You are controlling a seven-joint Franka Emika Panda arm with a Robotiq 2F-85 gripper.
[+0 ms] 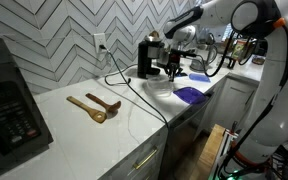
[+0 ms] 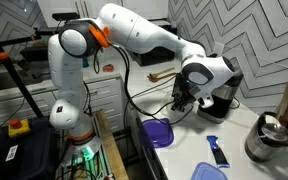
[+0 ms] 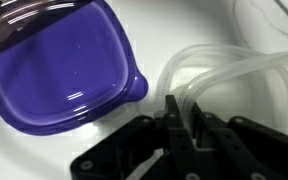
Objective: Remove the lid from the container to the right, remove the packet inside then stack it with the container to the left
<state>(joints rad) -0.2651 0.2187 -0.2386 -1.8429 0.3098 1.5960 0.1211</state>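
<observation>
1. Table [image 1: 84, 130]: white, long, set against a wall of chevron tile. It carries every item below.
2. Robot arm [image 2: 134, 30]: white, with an orange joint band. It reaches down over the end of the table beside the coffee machine.
3. Microwave [image 1: 4, 100]: black, at the opposite end of the table, well apart from the arm.
4. Coffee machine [image 1: 149, 58]: black, against the wall, just behind the end effector.
5. Metal pot [image 2: 269, 140]: silver, with utensils standing in it, near the table's corner.
6. Purple flat piece [image 3: 59, 70]: dark, translucent, with rounded corners and a small tab. It lies flat just beside the clear container.
7. Clear container [image 3: 234, 75]: low, with a rounded rim, open on top, directly under the end effector.
8. Pale blue lid [image 2: 209, 172]: flat on the table near its front edge, off the container and well apart from it.
9. Wooden spoons [image 1: 94, 106]: two, lying mid-table, side by side.
10. Dark blue item [image 2: 216, 152]: small, lying between the pale blue lid and the pot.
11. End effector [image 3: 182, 105]: black, fingers close together at the container's near rim. They pinch the rim.
</observation>
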